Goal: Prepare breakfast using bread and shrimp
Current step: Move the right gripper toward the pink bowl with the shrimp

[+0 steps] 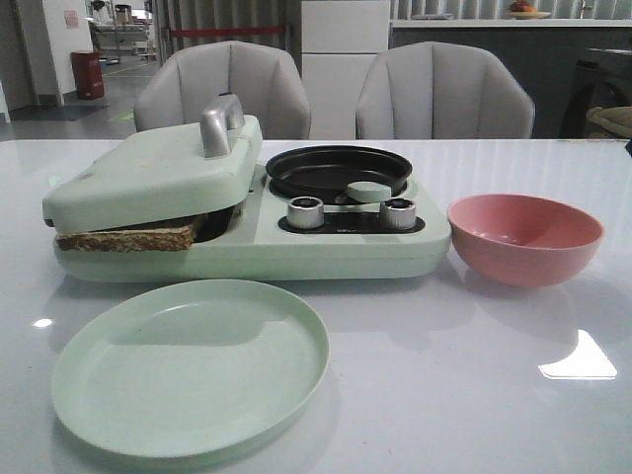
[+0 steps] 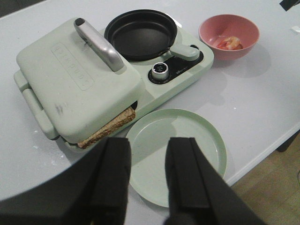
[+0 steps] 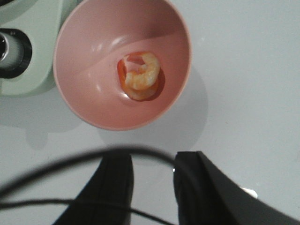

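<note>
Item 1. Breakfast maker [image 1: 247, 247]: pale green appliance set on the white tabletop [image 1: 474, 375]. Its hinged lid [image 2: 75, 79] with a metal handle [image 2: 98, 44] is lowered but not fully closed. A black frying pan [image 1: 339, 170], empty, is seated on its right half, with two knobs [image 1: 306, 212] in front.

Item 2. Bread [image 1: 128, 237]: a toasted-looking brown edge is seen pinched between lid and lower plate, protruding at the front left corner (how many slices lie inside cannot be told).

Item 3. Shrimp [image 3: 139, 75]: curled pink-orange and white pieces lying in the bottom of the pink bowl [image 1: 525, 239], which stands just beside the appliance's right end.

Item 4. Green plate [image 1: 190, 367]: empty, placed on the tabletop in front of the appliance.

Item 5. Left gripper [image 2: 147, 180]: held above the plate's near edge, jaws spread, nothing held.

Item 6. Right gripper [image 3: 152, 187]: held above the tabletop near the bowl, jaws spread, nothing held. A dark cable is seen crossing its view.

Risks noted (as judgement):
- The shrimp is small and rests on a curved wall; it may slip from a closing grip, or the light bowl may be pushed or tipped.
- The lid may drop back if the smooth handle is gripped poorly.
- The bread may be torn or dragged off if pulled before the lid is raised.
</note>
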`<state>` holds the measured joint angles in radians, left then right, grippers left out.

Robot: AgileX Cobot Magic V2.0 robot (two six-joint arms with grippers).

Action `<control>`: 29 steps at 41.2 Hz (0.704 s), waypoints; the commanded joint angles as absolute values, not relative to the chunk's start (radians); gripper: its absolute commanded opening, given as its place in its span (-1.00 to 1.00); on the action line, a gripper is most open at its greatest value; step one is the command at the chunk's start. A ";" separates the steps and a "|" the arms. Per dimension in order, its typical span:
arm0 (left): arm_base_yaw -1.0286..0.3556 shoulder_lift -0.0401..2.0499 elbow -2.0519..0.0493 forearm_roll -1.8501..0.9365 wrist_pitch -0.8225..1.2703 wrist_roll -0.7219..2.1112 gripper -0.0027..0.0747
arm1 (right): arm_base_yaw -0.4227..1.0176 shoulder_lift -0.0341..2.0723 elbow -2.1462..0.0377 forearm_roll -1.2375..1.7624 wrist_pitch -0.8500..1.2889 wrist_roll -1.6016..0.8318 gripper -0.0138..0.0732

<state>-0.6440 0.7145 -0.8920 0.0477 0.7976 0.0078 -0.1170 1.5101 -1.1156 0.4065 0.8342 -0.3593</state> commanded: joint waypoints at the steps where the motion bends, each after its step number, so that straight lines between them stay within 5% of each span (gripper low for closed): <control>1: -0.652 0.714 -0.921 0.049 0.716 0.000 -0.21 | -0.115 1.520 -1.185 0.428 0.802 -0.375 0.11; 29: -0.652 0.714 -0.921 0.030 0.714 0.000 -0.21 | -0.036 1.847 -1.495 0.233 0.820 -0.394 0.11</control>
<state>-0.6440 0.7145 -0.8920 0.0411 0.7955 0.0078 -0.0378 1.8733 -1.4416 0.2372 0.8300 -0.3834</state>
